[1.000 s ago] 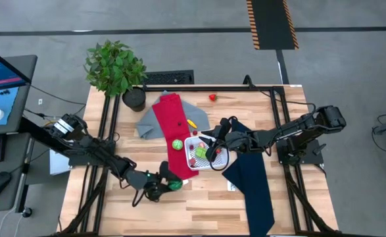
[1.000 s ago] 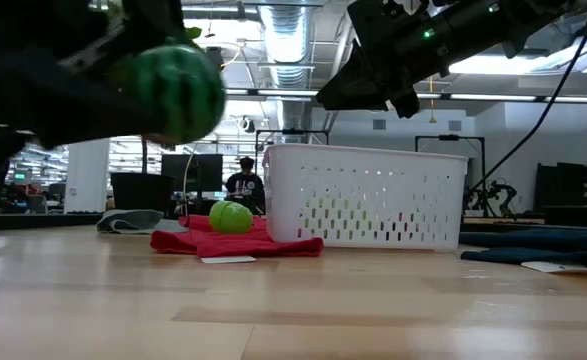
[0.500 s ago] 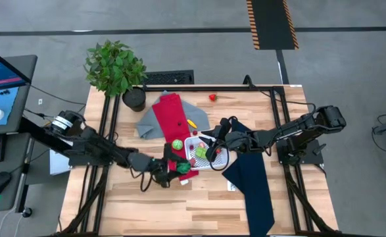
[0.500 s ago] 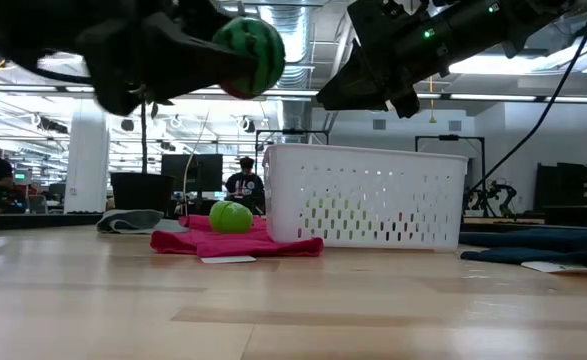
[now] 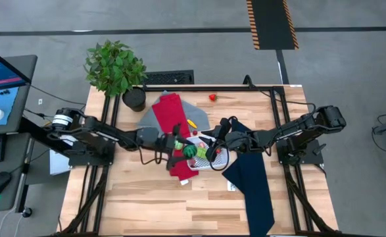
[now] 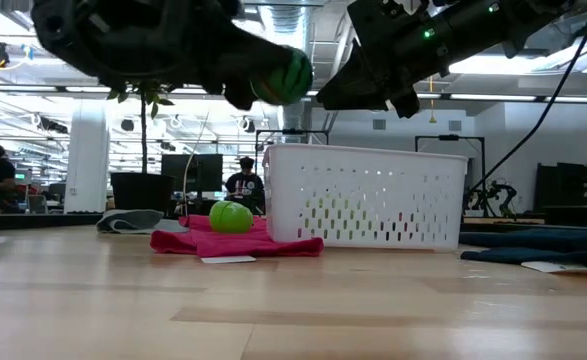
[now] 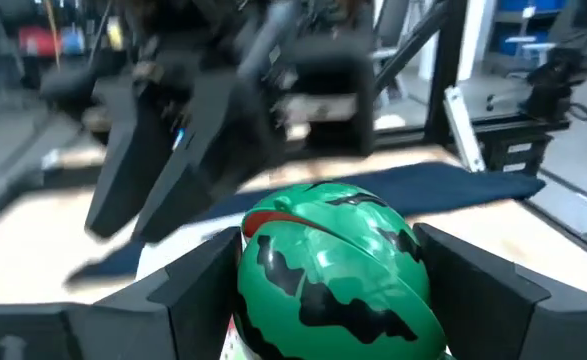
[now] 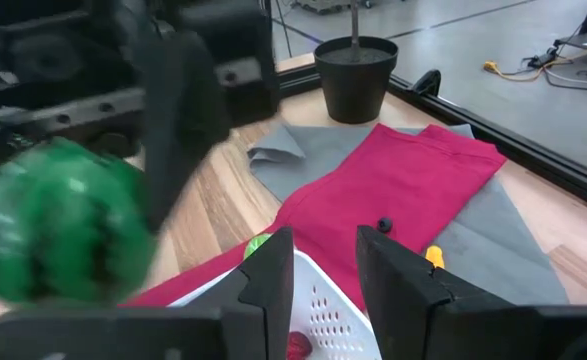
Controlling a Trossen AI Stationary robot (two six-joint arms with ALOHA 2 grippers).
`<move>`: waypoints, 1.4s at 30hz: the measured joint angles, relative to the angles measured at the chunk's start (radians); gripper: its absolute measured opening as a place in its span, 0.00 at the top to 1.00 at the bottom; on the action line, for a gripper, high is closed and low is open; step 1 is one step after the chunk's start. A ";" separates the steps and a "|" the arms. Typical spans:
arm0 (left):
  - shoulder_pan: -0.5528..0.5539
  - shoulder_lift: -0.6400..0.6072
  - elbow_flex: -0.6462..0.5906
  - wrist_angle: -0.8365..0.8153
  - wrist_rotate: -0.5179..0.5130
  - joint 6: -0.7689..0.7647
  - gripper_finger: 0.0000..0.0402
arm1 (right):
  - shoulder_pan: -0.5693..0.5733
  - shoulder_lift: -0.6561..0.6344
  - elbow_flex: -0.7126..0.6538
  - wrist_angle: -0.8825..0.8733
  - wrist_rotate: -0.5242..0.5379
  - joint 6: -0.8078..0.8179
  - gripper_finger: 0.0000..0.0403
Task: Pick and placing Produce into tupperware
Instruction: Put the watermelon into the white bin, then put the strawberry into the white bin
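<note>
My left gripper (image 5: 187, 150) is shut on a toy watermelon (image 5: 191, 151), green with dark stripes and a red edge, and hangs in the air at the left rim of the white tub (image 5: 209, 160). The low view shows the watermelon (image 6: 284, 75) well above the tub (image 6: 365, 196). My right gripper (image 5: 212, 147) hovers with its fingers a little apart over the tub's right part (image 8: 323, 285). Green and red toys lie inside the tub. A green ball (image 6: 231, 216) rests on the red cloth (image 5: 169, 118). A yellow piece (image 5: 191, 123) and a red one (image 5: 213, 97) lie farther off. My left gripper pinches the watermelon between its two fingers (image 7: 205, 285), one on each rounded side (image 7: 263, 275). It reaches in about level from the table's left. The watermelon is lifted clear, in the air by the tub's left rim.
A potted plant (image 5: 117, 67) stands at the far left corner. A grey cloth (image 5: 146, 124) lies under the red one, and a navy cloth (image 5: 253, 179) runs to the near edge right of the tub. Bare wood lies near and left. A person (image 6: 243, 182) sits in the room behind.
My left gripper has carried the watermelon from low over the near-left part of the table up and toward the far right, to the tub's left rim. It has stayed shut on the watermelon.
</note>
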 joint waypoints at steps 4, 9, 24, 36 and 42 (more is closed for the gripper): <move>0.005 0.000 0.071 -0.186 -0.034 -0.019 0.33 | 0.000 0.000 0.000 0.000 0.000 0.000 0.67; 0.008 0.000 0.166 -0.400 -0.061 -0.032 0.33 | 0.000 0.000 0.000 0.000 0.000 0.000 0.67; 0.010 0.052 0.237 -0.552 -0.022 0.067 0.33 | 0.000 0.000 0.000 -0.006 0.000 0.000 0.67; 0.087 0.116 0.281 -0.563 0.205 0.117 0.25 | 0.000 0.000 0.000 -0.007 0.000 0.000 0.67; 0.105 0.175 0.313 -0.563 0.245 0.134 0.05 | 0.000 0.000 0.000 -0.002 0.000 0.000 0.66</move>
